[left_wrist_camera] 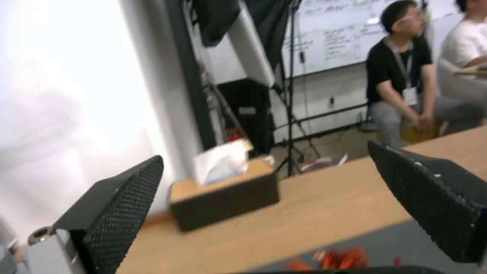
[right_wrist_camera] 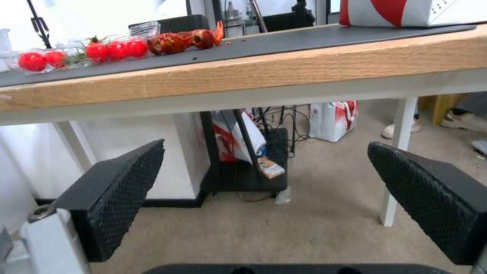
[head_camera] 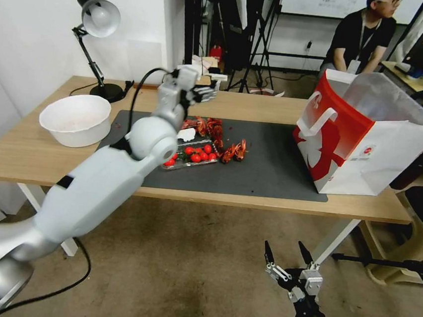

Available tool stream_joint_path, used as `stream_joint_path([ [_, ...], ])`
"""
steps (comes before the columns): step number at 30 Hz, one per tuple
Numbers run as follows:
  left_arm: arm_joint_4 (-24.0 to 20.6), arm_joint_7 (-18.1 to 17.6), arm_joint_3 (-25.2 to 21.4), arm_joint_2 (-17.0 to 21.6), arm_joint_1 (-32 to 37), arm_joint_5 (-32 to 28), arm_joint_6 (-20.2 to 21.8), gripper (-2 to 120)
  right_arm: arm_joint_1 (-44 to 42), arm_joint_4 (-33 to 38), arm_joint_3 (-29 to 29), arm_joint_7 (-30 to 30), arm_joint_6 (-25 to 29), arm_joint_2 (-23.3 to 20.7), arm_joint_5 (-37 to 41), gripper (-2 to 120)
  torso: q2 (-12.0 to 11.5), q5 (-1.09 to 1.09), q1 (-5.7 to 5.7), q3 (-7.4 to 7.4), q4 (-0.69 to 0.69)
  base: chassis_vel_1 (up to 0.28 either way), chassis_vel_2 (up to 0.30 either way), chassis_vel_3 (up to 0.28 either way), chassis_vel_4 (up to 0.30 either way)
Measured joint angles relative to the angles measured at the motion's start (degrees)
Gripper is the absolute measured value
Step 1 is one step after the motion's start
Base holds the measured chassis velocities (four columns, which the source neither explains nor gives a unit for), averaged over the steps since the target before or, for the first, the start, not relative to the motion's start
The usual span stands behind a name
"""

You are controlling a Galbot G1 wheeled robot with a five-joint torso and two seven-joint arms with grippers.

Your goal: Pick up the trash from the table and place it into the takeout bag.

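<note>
head view: my left gripper (head_camera: 204, 92) hangs over the far edge of the table (head_camera: 276, 110), fingers apart and empty. the trash (head_camera: 207, 145), a clear tray of red bits plus shells, sits mid-mat nearer me, so i'd guess left arm pulls back. takeout bag (head_camera: 373, 139) stands at the right end.

left wrist view: pads (left_wrist_camera: 121, 205) spread, red scraps (left_wrist_camera: 345, 258) just under.

right wrist view: right gripper (right_wrist_camera: 264, 198) open, below the table's near edge.
</note>
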Motion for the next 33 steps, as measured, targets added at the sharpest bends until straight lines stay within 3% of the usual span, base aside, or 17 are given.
stream_joint_path([
  [5, -2.6, 1.6, -5.8, 1.7, 7.0, 1.3, -0.1, 100, -0.1, 0.1, -0.1, 0.0, 0.0, -0.1, 0.0, 100, 0.0, -0.01, 0.0, 0.0, 0.03, 0.0, 0.0, 0.0, 0.0],
  [8, -6.0, 2.8, -12.0, 2.6, 15.8, 3.4, -1.1, 100, -0.1, 0.5, 0.0, -0.1, -0.1, -0.4, 0.1, 100, 0.0, 0.0, 0.0, 0.0, 0.02, 0.0, 0.0, 0.0, 0.0],
  [10, -6.7, 3.0, -13.2, 2.6, 18.0, 4.2, -1.4, 100, -0.1, 0.5, 0.0, -0.2, -0.1, -0.5, 0.2, 100, 0.0, 0.0, 0.0, -0.01, 0.01, 0.0, 0.0, 0.0, 0.0],
  [17, -10.5, 6.4, -22.9, 0.5, 35.7, 10.6, -4.5, 100, -0.1, 1.0, 0.3, -0.7, -0.2, -1.4, 0.7, 100, 0.0, 0.02, -0.01, 0.0, 0.01, 0.0, 0.0, 0.0, 0.0],
  [22, -11.8, 7.1, -26.6, -1.8, 41.2, 12.6, -6.0, 100, -0.1, 1.0, 0.1, -0.7, -0.2, -1.4, 0.7, 100, 0.0, 0.01, 0.0, 0.0, 0.0, 0.0, 0.0, 0.0, 0.0],
  [26, -13.2, 7.8, -30.2, -3.4, 47.4, 13.9, -9.8, 100, 0.0, 1.0, 0.0, -0.8, -0.3, -1.3, 0.6, 100, 0.0, 0.01, -0.01, 0.0, 0.01, 0.0, 0.0, 0.0, 0.0],
  [33, -13.6, 8.0, -31.6, -3.9, 49.5, 13.9, -11.7, 100, -0.1, 1.1, -0.1, -0.8, -0.3, -1.3, 0.6, 100, 0.0, 0.01, -0.01, 0.0, 0.02, 0.0, 0.0, 0.0, 0.0],
])
